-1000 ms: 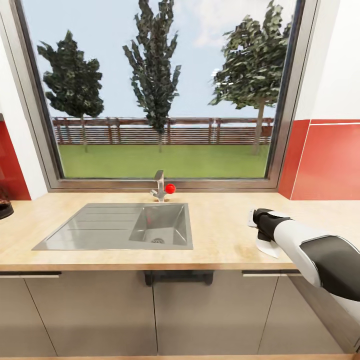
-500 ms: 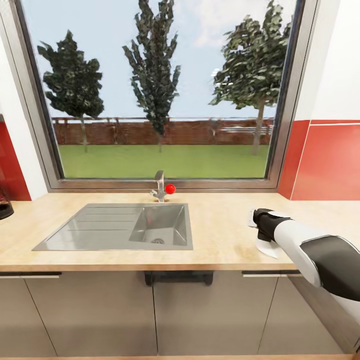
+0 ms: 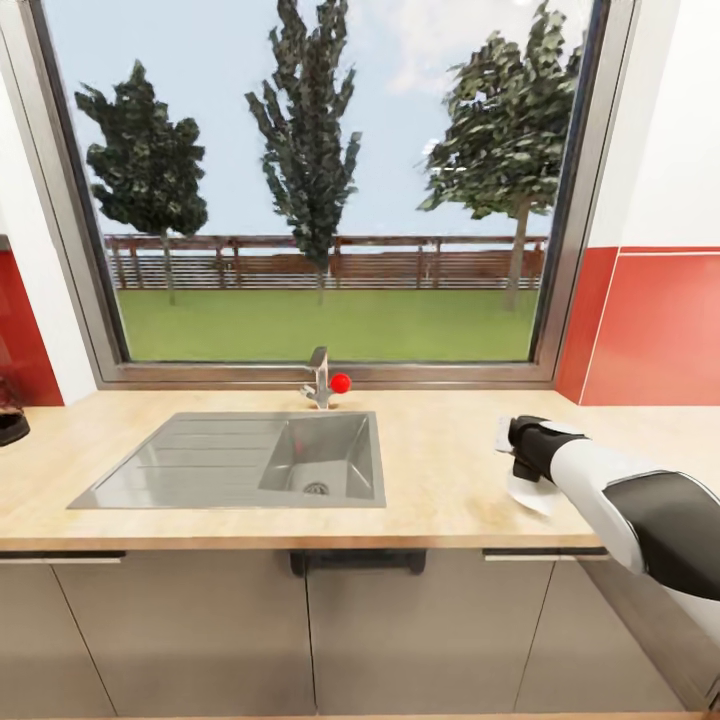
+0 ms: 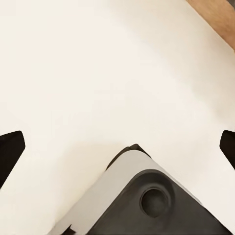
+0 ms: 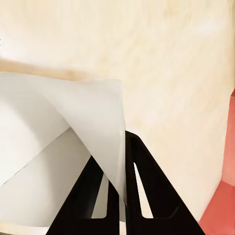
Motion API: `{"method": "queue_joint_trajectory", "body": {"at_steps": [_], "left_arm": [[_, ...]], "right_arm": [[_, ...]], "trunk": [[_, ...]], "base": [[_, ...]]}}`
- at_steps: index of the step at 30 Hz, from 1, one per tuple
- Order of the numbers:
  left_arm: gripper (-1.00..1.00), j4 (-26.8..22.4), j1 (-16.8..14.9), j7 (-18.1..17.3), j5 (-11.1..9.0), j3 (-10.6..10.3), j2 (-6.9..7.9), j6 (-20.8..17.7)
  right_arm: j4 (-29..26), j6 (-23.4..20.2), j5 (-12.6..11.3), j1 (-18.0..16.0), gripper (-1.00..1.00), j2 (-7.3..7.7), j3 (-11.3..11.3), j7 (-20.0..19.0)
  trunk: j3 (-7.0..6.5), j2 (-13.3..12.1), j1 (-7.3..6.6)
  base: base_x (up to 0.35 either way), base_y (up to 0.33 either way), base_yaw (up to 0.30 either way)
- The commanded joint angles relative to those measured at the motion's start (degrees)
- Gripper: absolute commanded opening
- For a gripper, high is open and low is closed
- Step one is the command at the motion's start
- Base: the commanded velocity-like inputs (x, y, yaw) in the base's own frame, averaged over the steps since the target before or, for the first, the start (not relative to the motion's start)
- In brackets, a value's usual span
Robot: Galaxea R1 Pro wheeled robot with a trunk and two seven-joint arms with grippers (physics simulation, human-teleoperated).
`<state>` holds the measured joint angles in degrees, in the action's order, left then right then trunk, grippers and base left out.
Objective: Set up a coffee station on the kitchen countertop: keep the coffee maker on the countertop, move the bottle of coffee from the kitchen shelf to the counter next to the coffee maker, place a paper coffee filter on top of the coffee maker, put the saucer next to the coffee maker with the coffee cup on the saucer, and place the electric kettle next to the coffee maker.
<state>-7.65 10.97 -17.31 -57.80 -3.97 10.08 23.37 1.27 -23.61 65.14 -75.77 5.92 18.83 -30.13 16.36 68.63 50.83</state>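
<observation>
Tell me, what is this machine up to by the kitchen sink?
The robot faces a long tan wood-grain countertop with a steel sink under a big window. Its right gripper is shut on a white paper coffee filter, held just over the counter to the right of the sink. A dark object sits at the counter's far left edge, too cut off to identify. The left gripper's fingers are spread apart before a plain pale surface.
</observation>
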Motion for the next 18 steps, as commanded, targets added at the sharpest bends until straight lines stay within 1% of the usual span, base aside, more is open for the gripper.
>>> {"method": "queue_joint_trajectory", "body": {"at_steps": [1,2,5,8,13,14,15,16,17,18], "left_arm": [[1.00,-0.07,0.01,0.02,-0.47,-0.42,0.03,0.10],[1.00,-0.07,0.01,0.08,-0.42,-0.42,0.03,0.10],[1.00,-0.08,0.01,0.26,-0.22,-0.42,0.03,0.10],[1.00,-0.08,0.01,0.30,-0.17,-0.42,0.03,0.10],[1.00,-0.08,0.01,0.30,-0.17,-0.42,0.03,0.10],[1.00,-0.08,0.01,0.31,-0.16,-0.42,0.03,0.10],[1.00,-0.10,0.01,0.33,-0.13,-0.42,0.01,0.10],[1.00,-0.13,0.01,0.33,-0.08,-0.42,-0.02,0.10],[1.00,-0.14,0.01,0.34,-0.02,-0.42,-0.03,0.10],[1.00,-0.15,0.01,0.34,0.20,-0.42,-0.11,0.10]], "right_arm": [[-0.13,-0.11,-1.31,-0.07,-1.00,0.02,0.29,-0.37],[-0.18,-0.10,-1.79,-0.07,-1.00,0.03,0.23,-0.38],[-0.42,0.06,-4.29,-0.08,-1.00,0.13,0.04,-0.48],[-0.73,0.16,-5.63,-0.08,-1.00,0.32,-0.05,-0.53],[-0.73,0.16,-5.63,-0.08,-1.00,0.32,-0.05,-0.53],[-0.98,0.17,-6.09,-0.08,-1.00,0.40,-0.12,-0.58],[-3.27,-0.02,-8.66,-0.08,-1.00,1.11,-0.73,-2.16],[-6.64,-0.47,-12.20,-0.08,-1.00,2.21,-1.63,-5.19],[-8.01,-0.75,-13.57,-0.08,-1.00,2.69,-1.98,-6.70],[-10.47,-1.40,-15.72,-0.08,-1.00,3.54,-2.50,-9.65]], "trunk": [[-0.12,-0.37,-0.22],[-0.30,-0.78,-0.44],[-0.84,-1.98,-1.10],[-1.38,-3.18,-1.76],[-2.28,-5.19,-2.86],[-2.46,-5.59,-3.08],[-2.64,-5.99,-3.30],[-2.82,-6.39,-3.52],[-3.00,-6.79,-3.74],[-3.18,-7.19,-3.95]], "base": [[0.000,0.000,0.000],[0.000,0.000,0.000],[0.000,0.000,0.000],[0.000,0.000,0.000],[0.000,0.000,0.000],[0.000,0.000,0.000],[0.000,0.000,0.000],[0.000,0.000,0.000],[0.000,0.000,0.000],[0.000,0.000,0.000]]}}
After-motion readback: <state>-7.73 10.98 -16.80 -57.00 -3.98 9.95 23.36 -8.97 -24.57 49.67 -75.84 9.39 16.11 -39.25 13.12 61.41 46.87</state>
